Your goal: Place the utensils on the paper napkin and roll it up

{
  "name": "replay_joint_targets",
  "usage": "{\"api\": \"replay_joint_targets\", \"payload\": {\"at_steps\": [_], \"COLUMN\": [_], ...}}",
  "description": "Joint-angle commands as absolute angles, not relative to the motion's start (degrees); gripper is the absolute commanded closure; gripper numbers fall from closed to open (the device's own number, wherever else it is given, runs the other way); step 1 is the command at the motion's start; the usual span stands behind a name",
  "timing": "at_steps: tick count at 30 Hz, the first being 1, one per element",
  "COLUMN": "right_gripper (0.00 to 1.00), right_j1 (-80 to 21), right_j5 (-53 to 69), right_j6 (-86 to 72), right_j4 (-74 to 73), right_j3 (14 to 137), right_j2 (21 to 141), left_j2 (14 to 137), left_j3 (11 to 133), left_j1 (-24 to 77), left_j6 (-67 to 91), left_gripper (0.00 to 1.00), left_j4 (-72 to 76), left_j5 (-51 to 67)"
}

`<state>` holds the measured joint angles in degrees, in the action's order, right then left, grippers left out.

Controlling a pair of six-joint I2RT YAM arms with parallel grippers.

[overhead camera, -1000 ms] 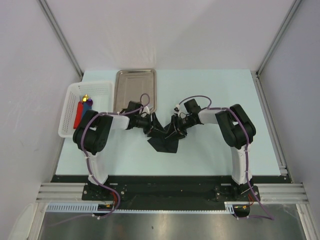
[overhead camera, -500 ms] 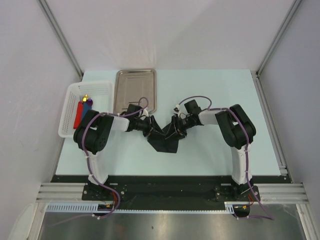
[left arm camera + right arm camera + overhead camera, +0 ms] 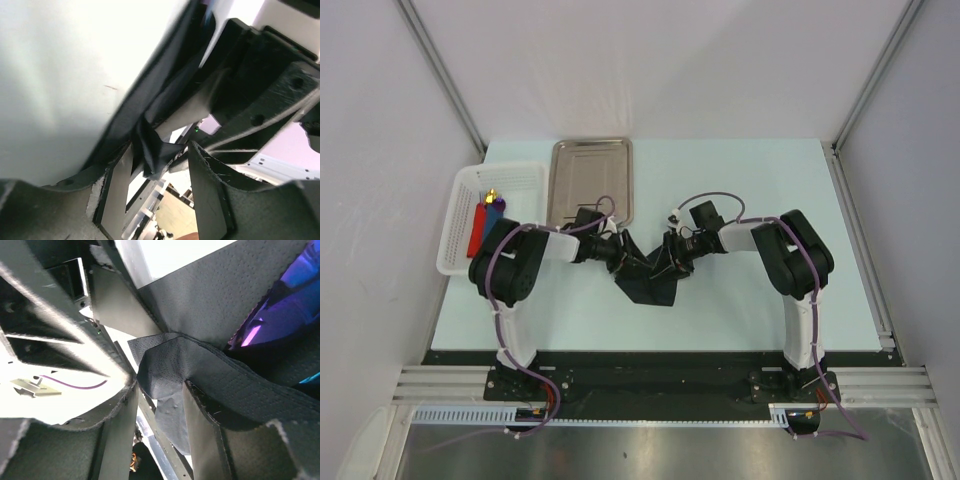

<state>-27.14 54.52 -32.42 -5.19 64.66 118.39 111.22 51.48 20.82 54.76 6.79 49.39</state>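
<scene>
Near the middle of the table, just nearer the arm bases than the tray: the napkin, bunched and partly folded. Stretches left to right as a raised ridge between the two grippers, with one loose corner pointing toward the arm bases. Meets the left gripper at its left end and the right gripper at its right end, both reaching in low from opposite sides. In the left wrist view, a crumpled fold loose between part-open fingers, not yet pinched. In the right wrist view, much the same: fingers part open around a doubled fold of embossed paper. Behind that fold, inside the wrap, the purple utensil, long axis slanting from lower left to upper right of that view, and below it a sliver of the blue utensil, direction impossible to tell. Both hidden under the paper from above. Well to the left, a white basket holding red and blue pieces.
</scene>
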Motion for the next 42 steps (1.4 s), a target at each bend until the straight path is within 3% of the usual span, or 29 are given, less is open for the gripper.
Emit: {"api": "replay_joint_targets", "payload": {"at_steps": [1,7,14,25,31,42], "right_gripper": [0.52,0.5,0.5,0.5,0.48,0.51], "right_j1": [-26.9,-27.0,-27.2,-27.2,-26.4,-23.3], "right_j5": [52.3,52.0,51.7,51.8,52.8,52.7], "right_j6": [-31.2,-30.6,-28.6,-27.5,-27.3,-28.0], "right_j4": [-4.2,-2.8,-3.4,-4.6,-6.1,-10.6], "right_j3": [63.5,62.8,62.8,63.7,65.3,68.6], "right_j2": [116.5,115.4,115.3,115.4,113.6,108.0], "left_j2": [112.8,113.3,114.3,113.0,111.6,109.6], "left_j3": [56.0,58.4,61.3,62.8,62.1,59.6], "left_j1": [21.0,21.4,22.6,23.2,23.1,22.5], "left_j6": [50.2,46.4,44.6,41.8,38.3,38.1], "left_gripper": [0.47,0.49,0.43,0.75,0.98,1.0], "left_j4": [-1.4,-5.8,-8.8,-12.8,-16.9,-16.6], "left_j5": [48.4,48.3,48.3,48.9,46.9,45.1]}}
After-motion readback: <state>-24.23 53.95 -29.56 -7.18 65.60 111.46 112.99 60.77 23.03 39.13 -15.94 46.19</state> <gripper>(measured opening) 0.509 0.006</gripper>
